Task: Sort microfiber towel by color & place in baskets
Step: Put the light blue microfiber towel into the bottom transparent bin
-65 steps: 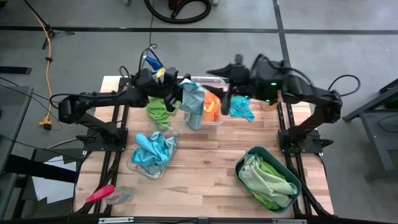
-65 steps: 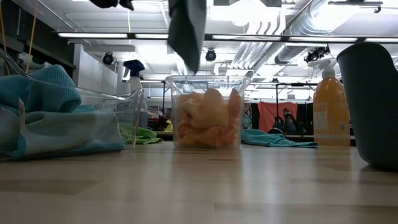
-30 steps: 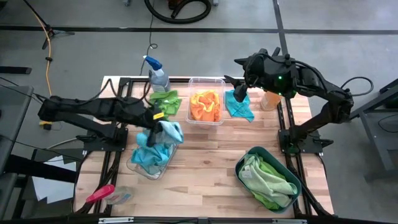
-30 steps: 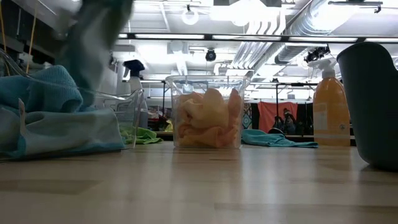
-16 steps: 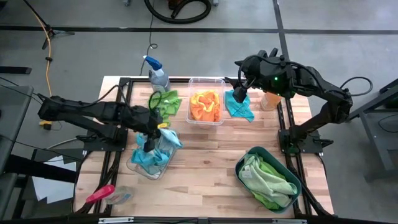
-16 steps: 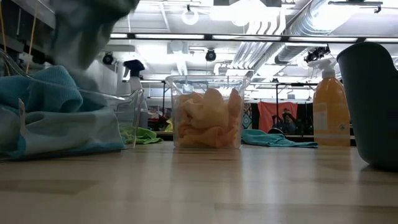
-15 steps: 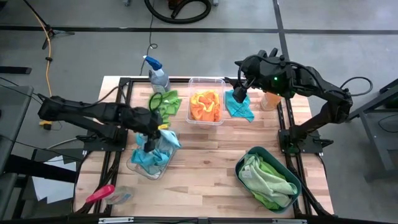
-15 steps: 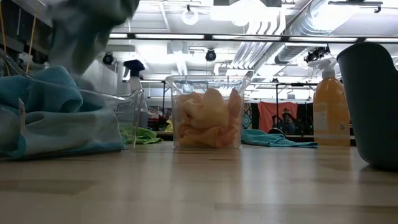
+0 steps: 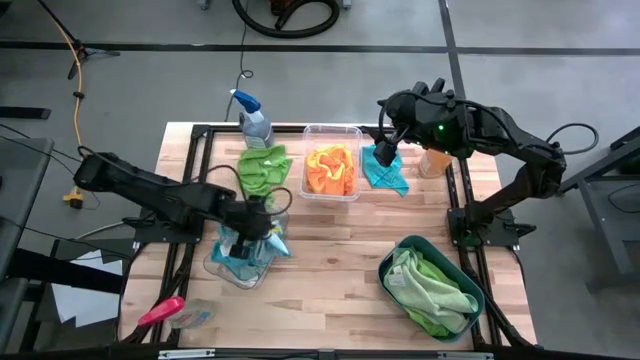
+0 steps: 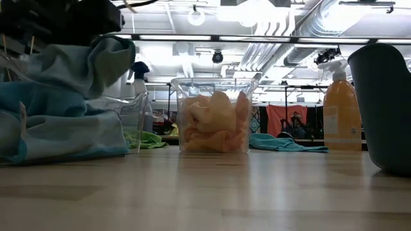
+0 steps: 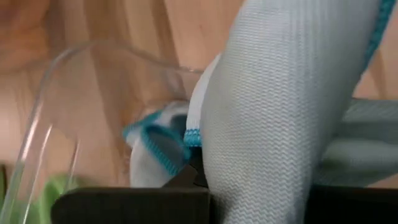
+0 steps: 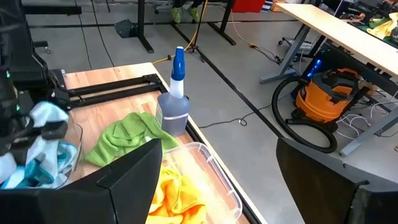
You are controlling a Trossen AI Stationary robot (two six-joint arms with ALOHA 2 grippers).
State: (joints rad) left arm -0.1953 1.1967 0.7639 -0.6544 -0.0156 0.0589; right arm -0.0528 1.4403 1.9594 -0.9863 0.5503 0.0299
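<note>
My left gripper [image 9: 258, 225] is shut on a light blue microfiber towel [image 9: 272, 241] and stands low over the clear shallow dish [image 9: 216, 265], which holds more blue towels [image 10: 45, 109]. My right gripper [image 9: 386, 134] waits open, high over a blue towel [image 9: 388, 174] that lies flat on the table's far side. Orange towels [image 9: 330, 172] fill the clear deep tub [image 9: 345, 131]. A green towel [image 9: 262, 166] lies flat on the table beside the tub. Green towels [image 9: 430, 283] sit in the dark teal basin [image 9: 392, 258]. My left gripper holds the light blue towel from above, slanting steeply down. In the left wrist view the cloth [image 11: 273, 118] wraps over the fingers and hides where they grip it. The towel [image 10: 87, 61] hangs bunched below the gripper, its lower part on the blue pile in the dish.
A blue-capped spray bottle [image 9: 254, 121] stands at the far edge left of the tub, and an orange bottle [image 9: 434, 160] stands at the far right. A pink-handled tool [image 9: 160, 312] lies at the near left corner. Bare wood shows in the table's middle [image 9: 330, 250].
My left gripper has come down toward the dish and a little toward the near edge, tipping more steeply downward. The blue towel has come down with it and now rests bunched on the blue pile in the dish.
</note>
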